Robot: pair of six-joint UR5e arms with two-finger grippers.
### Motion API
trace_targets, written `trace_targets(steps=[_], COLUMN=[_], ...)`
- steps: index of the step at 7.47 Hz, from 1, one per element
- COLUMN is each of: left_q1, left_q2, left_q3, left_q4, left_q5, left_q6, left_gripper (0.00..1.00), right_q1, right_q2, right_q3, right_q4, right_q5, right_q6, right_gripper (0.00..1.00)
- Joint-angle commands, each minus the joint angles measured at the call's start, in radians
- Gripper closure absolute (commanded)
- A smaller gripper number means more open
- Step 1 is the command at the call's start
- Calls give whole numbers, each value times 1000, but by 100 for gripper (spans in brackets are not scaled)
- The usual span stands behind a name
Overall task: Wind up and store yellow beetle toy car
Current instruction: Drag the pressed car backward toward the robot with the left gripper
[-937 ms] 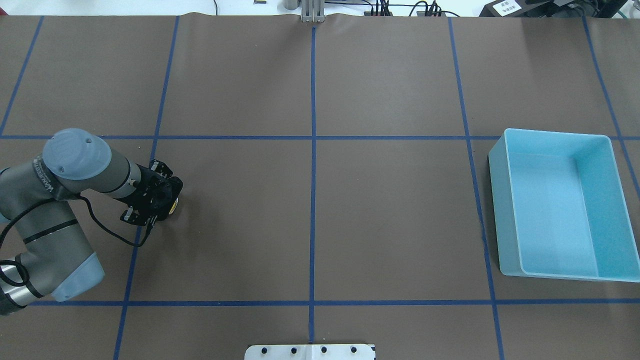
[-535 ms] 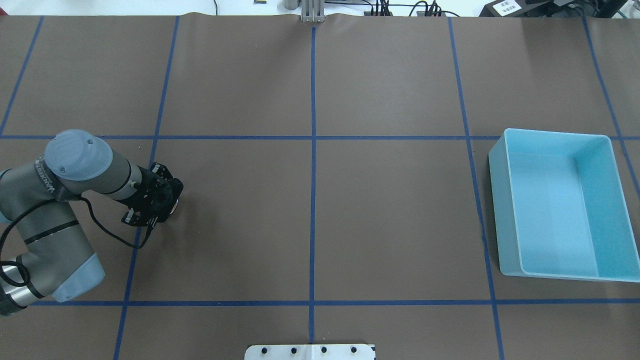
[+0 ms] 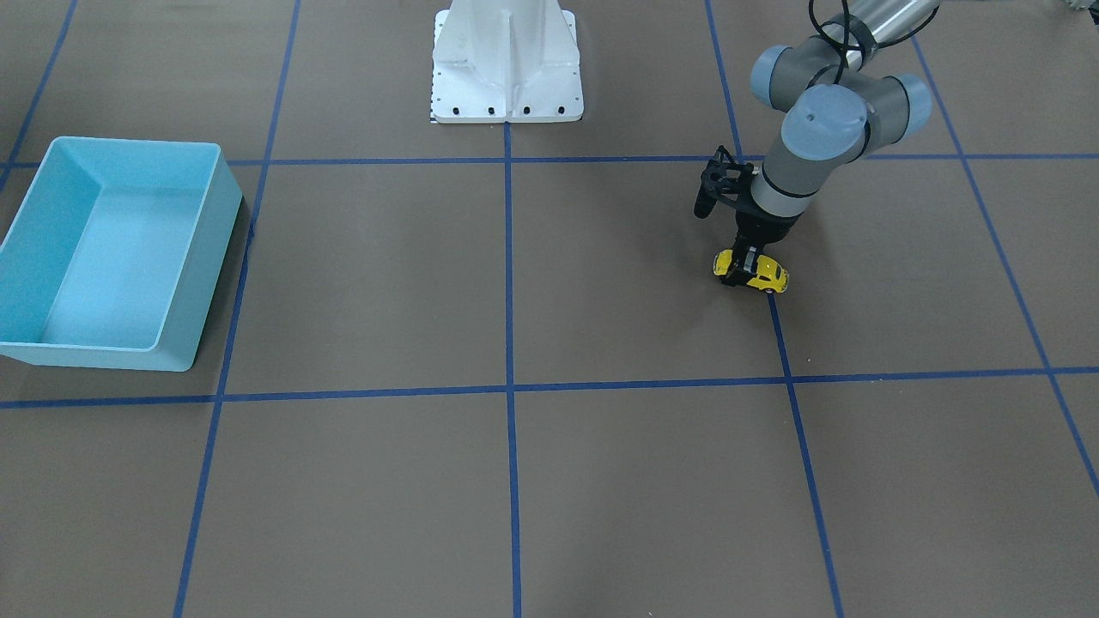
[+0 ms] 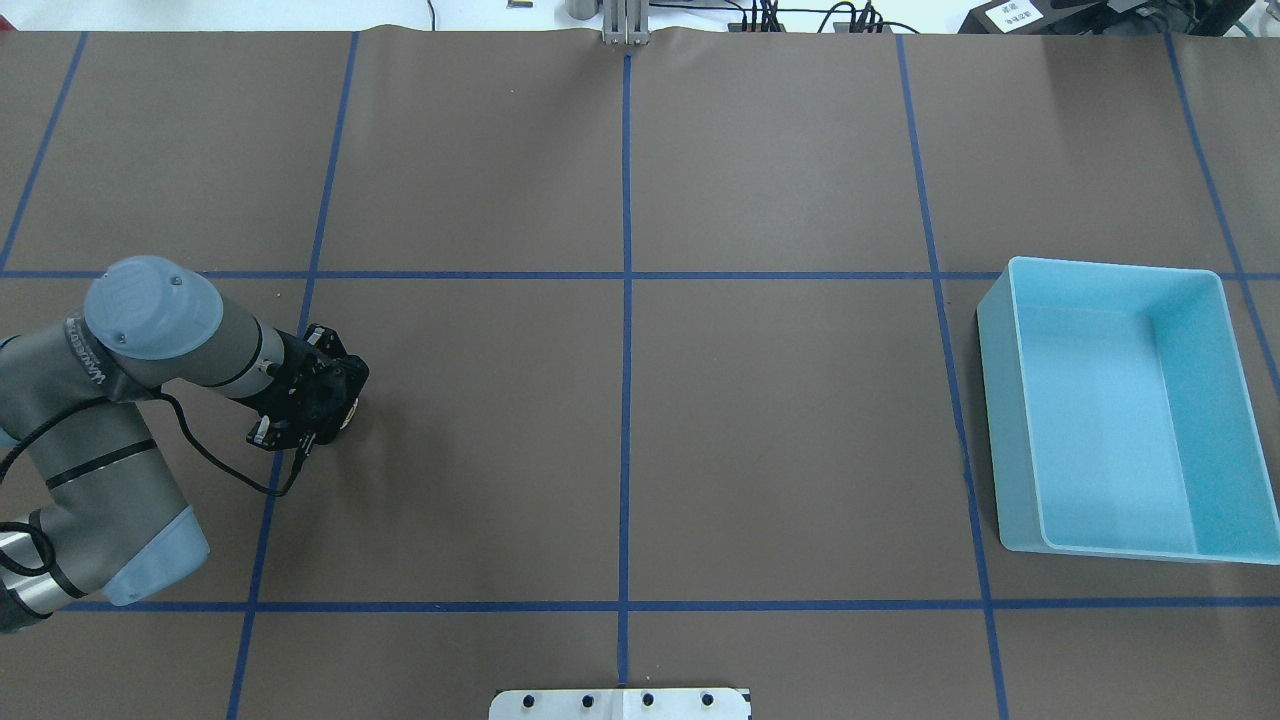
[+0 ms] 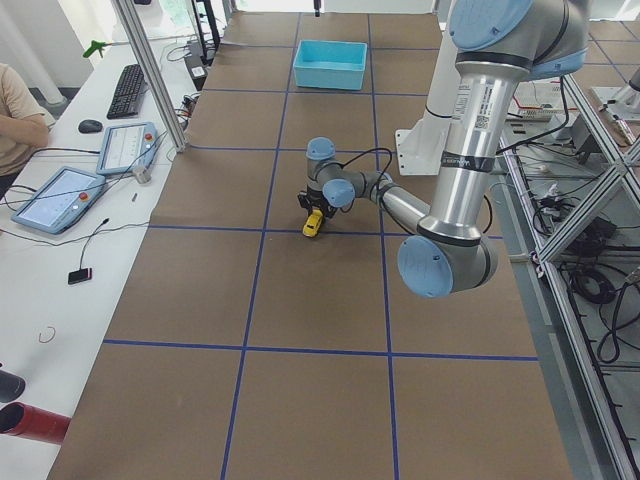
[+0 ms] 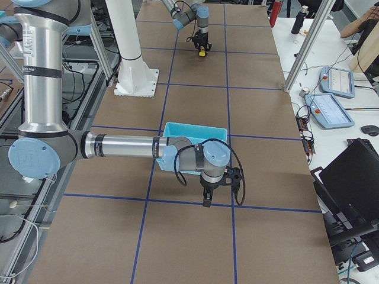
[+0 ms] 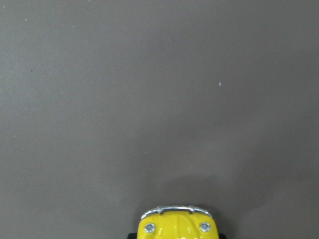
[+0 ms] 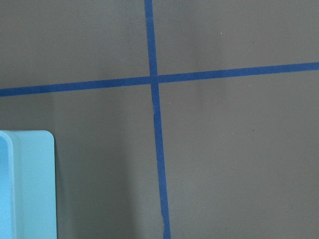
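Observation:
The yellow beetle toy car (image 3: 759, 275) stands on the brown table with its wheels down. My left gripper (image 3: 745, 264) comes down on it from above and is shut on its body. In the left wrist view only the car's nose (image 7: 177, 225), with its chrome bumper, shows at the bottom edge. From overhead the gripper (image 4: 335, 410) hides nearly all of the car. In the exterior left view the car (image 5: 313, 223) sits under the wrist. My right gripper (image 6: 207, 194) hangs low beside the blue bin (image 6: 195, 131); I cannot tell whether it is open or shut.
The light blue bin (image 4: 1005, 420) stands empty at the table's right side, far from the car; its wall (image 3: 210, 249) and a corner (image 8: 30, 184) also show. Blue tape lines (image 4: 625, 400) divide the table. The white robot base (image 3: 506, 60) stands mid-table on the robot's side.
My left gripper has barely moved in the overhead view with the car under it, and less yellow shows beneath it. The bin has not moved.

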State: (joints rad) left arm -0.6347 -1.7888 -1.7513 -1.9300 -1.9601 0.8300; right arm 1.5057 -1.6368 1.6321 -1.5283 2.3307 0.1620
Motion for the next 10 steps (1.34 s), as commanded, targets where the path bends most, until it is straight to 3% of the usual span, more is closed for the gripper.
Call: trace_targets(steps=[1, 3, 10], left_q1=[-3, -3, 3], left_q2=[2, -1, -3], left_q3=[-49, -53, -33], left_q4=[43, 48, 6], left_q5=[0, -22, -28], left_q6=[-163, -325, -319], left_gripper=[90, 90, 98], right_q1=[1, -1, -1], right_q2=[0, 0, 0], right_q3=[0, 0, 0], right_q4=[0, -1, 0], right_q5=[-1, 1, -1], right_q6=[1, 1, -1], right_gripper=[0, 0, 0])
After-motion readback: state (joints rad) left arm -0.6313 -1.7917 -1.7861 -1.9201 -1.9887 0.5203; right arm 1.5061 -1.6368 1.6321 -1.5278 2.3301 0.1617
